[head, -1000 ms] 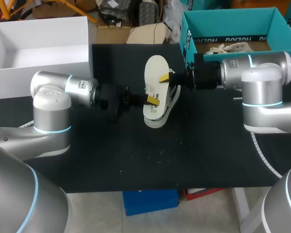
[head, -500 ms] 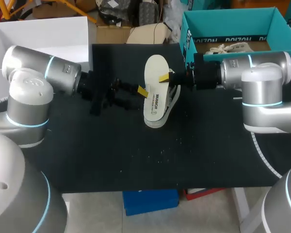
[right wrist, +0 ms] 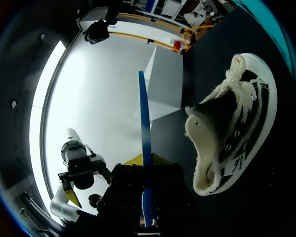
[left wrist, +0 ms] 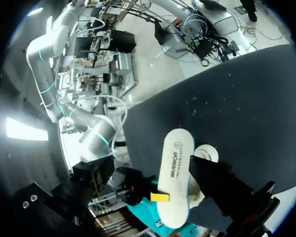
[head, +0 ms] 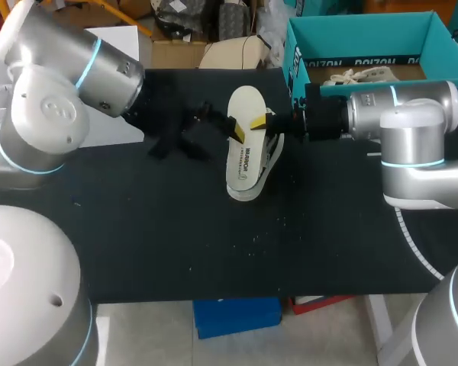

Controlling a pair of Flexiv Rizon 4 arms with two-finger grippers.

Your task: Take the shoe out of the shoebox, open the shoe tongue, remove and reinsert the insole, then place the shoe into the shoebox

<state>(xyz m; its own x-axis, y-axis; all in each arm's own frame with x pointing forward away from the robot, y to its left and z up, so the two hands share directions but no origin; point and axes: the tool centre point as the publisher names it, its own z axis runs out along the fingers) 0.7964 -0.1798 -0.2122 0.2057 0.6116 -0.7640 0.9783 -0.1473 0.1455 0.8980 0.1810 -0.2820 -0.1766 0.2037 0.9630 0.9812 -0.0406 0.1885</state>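
head view: black table [head: 214,252] under shoe [head: 270,162] and insole [head: 243,141], teal shoebox [head: 366,36] behind.

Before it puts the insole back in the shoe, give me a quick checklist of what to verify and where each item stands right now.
1. Insole fully out of the shoe: ok.
2. Right gripper holding the insole: ok, it runs edge-on between the jaws.
3. Shoe mouth open and facing the insole: ok, it gapes in the right wrist view.
4. Shoe steadied: not ok, it stands loose on its sole on the table.
5. Left gripper clear of the insole: cannot tell, its yellow tip sits at the insole's edge.
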